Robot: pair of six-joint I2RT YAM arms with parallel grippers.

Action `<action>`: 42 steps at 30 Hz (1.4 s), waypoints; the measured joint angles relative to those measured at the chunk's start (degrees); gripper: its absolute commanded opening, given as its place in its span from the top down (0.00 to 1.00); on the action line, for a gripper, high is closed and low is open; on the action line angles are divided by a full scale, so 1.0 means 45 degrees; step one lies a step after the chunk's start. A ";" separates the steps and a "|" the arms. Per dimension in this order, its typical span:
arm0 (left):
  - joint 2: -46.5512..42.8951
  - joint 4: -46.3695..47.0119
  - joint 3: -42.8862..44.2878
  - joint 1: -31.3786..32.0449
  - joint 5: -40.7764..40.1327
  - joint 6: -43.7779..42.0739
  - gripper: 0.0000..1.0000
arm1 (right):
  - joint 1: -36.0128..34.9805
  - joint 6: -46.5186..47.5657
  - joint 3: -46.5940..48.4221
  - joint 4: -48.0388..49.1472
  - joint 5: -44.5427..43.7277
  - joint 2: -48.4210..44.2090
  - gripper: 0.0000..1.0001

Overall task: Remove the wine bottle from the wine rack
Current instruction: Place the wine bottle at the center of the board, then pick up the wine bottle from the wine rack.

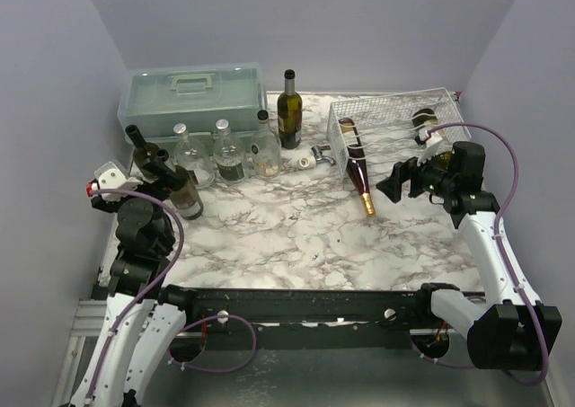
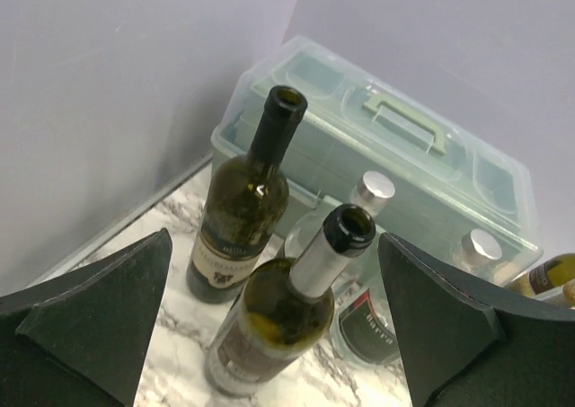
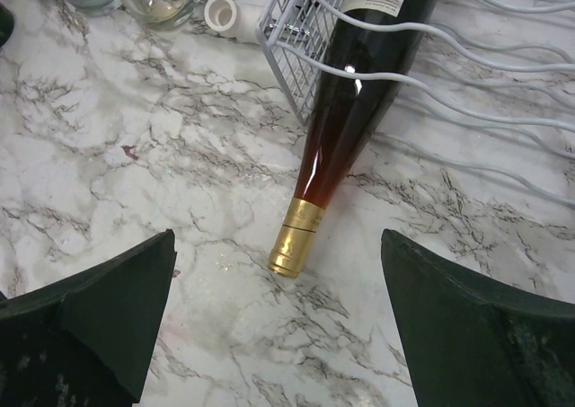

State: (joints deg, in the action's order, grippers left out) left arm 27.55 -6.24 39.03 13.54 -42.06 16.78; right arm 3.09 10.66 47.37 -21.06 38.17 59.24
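The wine bottle (image 3: 346, 146) lies on its side in the wine rack (image 3: 292, 39), wavy wires crossing over its body and its gold-capped neck poking out onto the marble table (image 3: 135, 182). The right gripper (image 3: 277, 245) hovers over that neck, jaws spread wide and holding nothing. It should probably settle squarely on the neck behind the foil, clamp firmly, then draw the bottle out along its own axis so the shoulder clears the wires

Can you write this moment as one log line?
right claw: open, aimed at bottle | bottle: lying in rack, neck poking out | left claw: open, by two green bottles
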 measured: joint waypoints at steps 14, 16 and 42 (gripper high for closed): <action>-0.0782 -0.5338 0.2059 0.0015 0.1083 0.2016 0.01 | 0.0000 0.0209 -0.0170 0.0010 -0.0612 0.0194 0.01; -0.0816 -0.5775 0.2331 0.0015 0.1287 0.2191 0.01 | 0.0000 0.0223 -0.0180 0.0010 -0.0685 0.0233 0.00; -0.2448 -0.6552 0.2943 0.0015 0.9865 0.0019 0.01 | 0.0000 0.0316 -0.0248 0.0019 -0.1141 0.0442 0.00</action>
State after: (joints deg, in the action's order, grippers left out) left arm 16.53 -35.73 52.27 13.61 2.33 16.86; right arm 3.09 12.08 46.26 -20.97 33.04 61.23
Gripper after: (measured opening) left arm 0.986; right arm 0.995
